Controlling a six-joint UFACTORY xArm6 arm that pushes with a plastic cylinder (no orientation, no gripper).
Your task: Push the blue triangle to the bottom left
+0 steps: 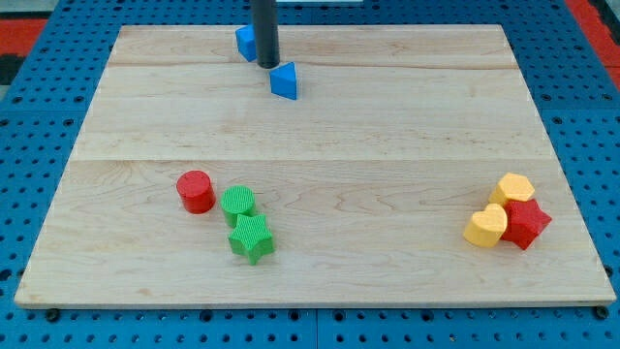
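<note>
The blue triangle point(284, 80) lies near the view's top, a little left of centre, on the wooden board point(320, 126). My tip point(267, 64) is at the end of the dark rod, just up and left of the triangle, touching or almost touching it. A second blue block point(246, 42), shape unclear, sits just left of the rod and is partly hidden by it.
A red cylinder point(196, 191), a green cylinder point(237, 204) and a green star point(252, 238) cluster at the lower left. Two yellow blocks point(513, 188) point(486, 227) and a red star point(526, 223) cluster at the lower right. Blue pegboard surrounds the board.
</note>
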